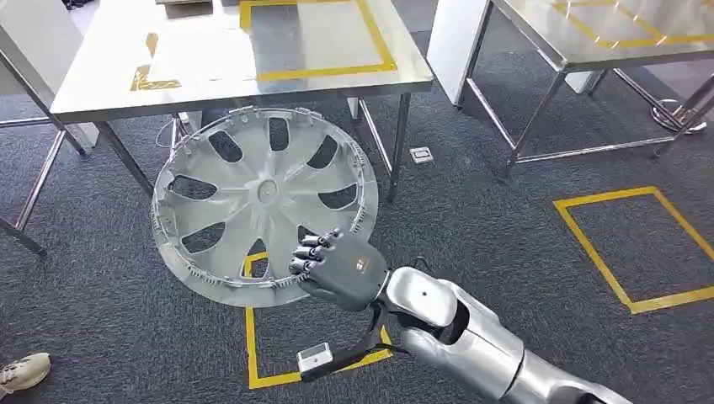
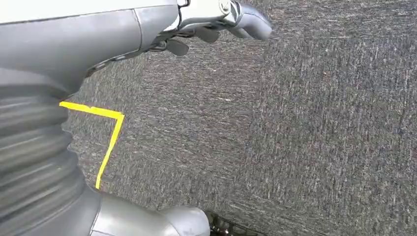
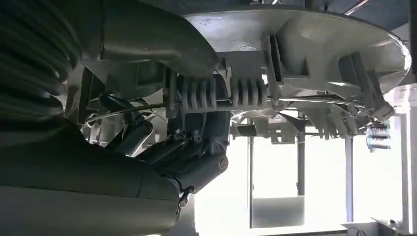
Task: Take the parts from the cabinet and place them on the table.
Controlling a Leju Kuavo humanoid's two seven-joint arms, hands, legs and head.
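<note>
At the far left of my head view, the toe of a person's shoe (image 1: pixel 23 371) is showing on the grey carpet (image 1: pixel 471 244). Above it, the steel table (image 1: pixel 109 67) is standing ahead of me with yellow tape (image 1: pixel 324 71) outlining a square on its top. In front of the table I am holding up a silver wheel cover (image 1: pixel 263 206), its inner side with the clips around the rim facing me, spokes and dark openings showing. It is hanging in the air below the table's edge, not resting on anything. My right robot hand (image 1: pixel 337 268) is gripping it at the lower rim: my fingers (image 1: pixel 313 252) are curling over the edge, and in the right wrist view my right robot hand (image 3: pixel 189 147) is wrapping around the ribbed clips on the wheel cover (image 3: pixel 314 44). Below it, more yellow tape is marking a square on the carpet. To the right, a second steel table (image 1: pixel 589 34) is standing, with another taped square on the floor beside it.

My left robot hand (image 2: pixel 216 24) is hanging over the carpet (image 2: pixel 295 137), fingers slightly bent and apart, holding nothing.
</note>
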